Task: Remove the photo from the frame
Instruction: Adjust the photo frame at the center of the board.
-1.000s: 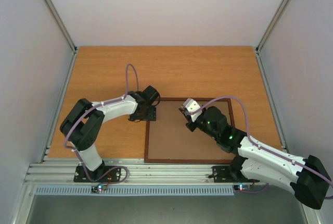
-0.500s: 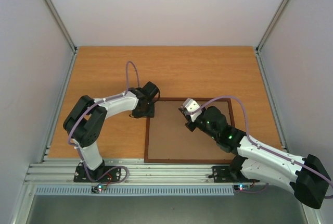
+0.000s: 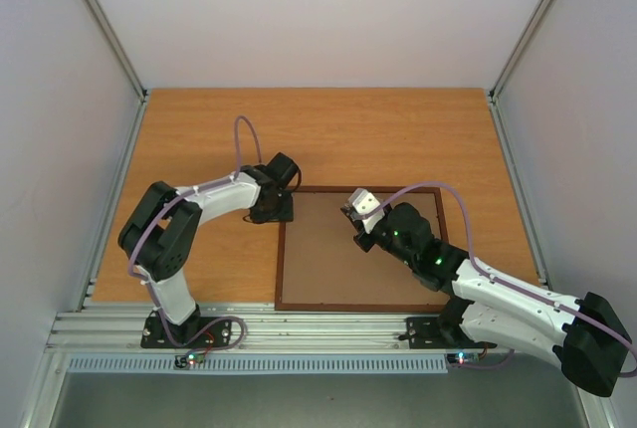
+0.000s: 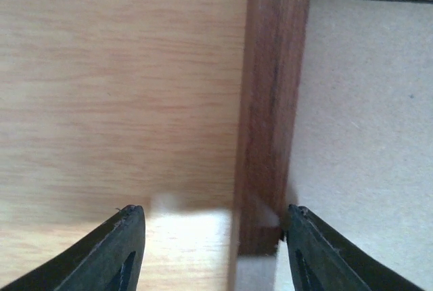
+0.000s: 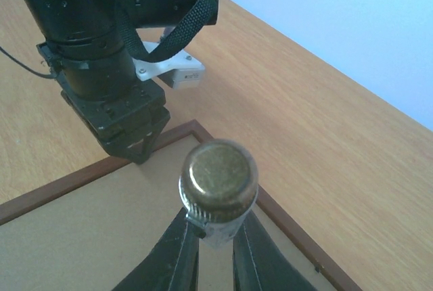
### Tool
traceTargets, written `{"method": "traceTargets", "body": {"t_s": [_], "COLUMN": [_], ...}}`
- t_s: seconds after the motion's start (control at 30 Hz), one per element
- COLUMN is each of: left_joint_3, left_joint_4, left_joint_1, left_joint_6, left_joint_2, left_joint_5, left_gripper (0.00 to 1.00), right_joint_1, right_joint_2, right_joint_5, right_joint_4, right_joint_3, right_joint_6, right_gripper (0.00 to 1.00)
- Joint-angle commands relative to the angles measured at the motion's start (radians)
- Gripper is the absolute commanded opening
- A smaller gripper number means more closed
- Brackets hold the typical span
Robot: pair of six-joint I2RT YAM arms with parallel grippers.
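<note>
The frame (image 3: 282,259) lies face down on the table, its plain brown back (image 3: 333,259) up. The photo is hidden. My left gripper (image 3: 271,211) stands open at the frame's far left corner. In the left wrist view it (image 4: 213,210) straddles the left rail (image 4: 270,101), one finger (image 4: 125,243) over the table and the other (image 4: 318,250) on the backing beside the rail's inner edge. My right gripper (image 5: 215,237) is shut on a brass-capped metal cylinder (image 5: 218,176), held above the backing near that corner (image 5: 196,127).
The orange-brown wooden table (image 3: 328,134) stretches behind and to the left of the frame. White walls with aluminium posts (image 3: 105,30) close in the sides. A slotted metal rail (image 3: 318,328) runs along the near edge between the arm bases.
My left gripper has shifted slightly farther up the frame's left rail toward the corner, and its jaws have narrowed. The right arm and its cylinder have not moved.
</note>
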Motion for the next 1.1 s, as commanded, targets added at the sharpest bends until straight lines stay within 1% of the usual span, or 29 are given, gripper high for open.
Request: {"method": "traceTargets", "body": {"t_s": [0.0,0.33,0.43,0.63,0.67,0.8,0.87,0.97,1.0,1.07], "left_joint_3": [0.012,0.143,0.163,0.157,0.153,0.117,0.081,-0.002,-0.036,-0.102], "left_joint_4": [-0.008,-0.008,-0.011,-0.001,0.002,0.022,0.044,0.091,0.117,0.151], "left_joint_1": [0.036,0.077,0.088,0.097,0.098,0.112,0.124,0.154,0.165,0.189], "left_joint_6": [0.011,0.060,0.066,0.061,0.060,0.041,0.016,-0.050,-0.070,-0.122], "left_joint_2": [-0.027,0.095,0.124,0.129,0.126,0.108,0.083,0.024,-0.009,-0.061], "left_joint_5": [0.003,0.042,0.050,0.050,0.068,0.080,0.076,0.063,0.061,0.057], "left_gripper": [0.60,0.60,0.55,0.38,0.35,0.22,0.14,0.05,0.04,0.03], "right_joint_1": [-0.001,-0.001,-0.001,-0.001,-0.001,0.000,-0.001,-0.001,-0.001,-0.001], "right_joint_2": [-0.001,0.002,0.003,-0.001,-0.002,-0.002,-0.006,-0.015,-0.019,-0.021], "right_joint_5": [-0.008,-0.010,-0.013,-0.015,-0.017,-0.019,-0.019,-0.017,-0.019,-0.022], "right_joint_4": [0.027,0.023,0.023,0.020,0.019,0.014,0.011,0.007,0.006,0.004], "right_joint_3": [0.005,0.007,0.008,0.008,0.008,0.012,0.013,0.011,0.011,0.012], "right_joint_6": [0.015,0.015,0.015,0.015,0.016,0.016,0.017,0.017,0.017,0.018], "right_gripper": [0.01,0.01,0.01,0.01,0.01,0.01,0.01,0.01,0.01,0.01]}}
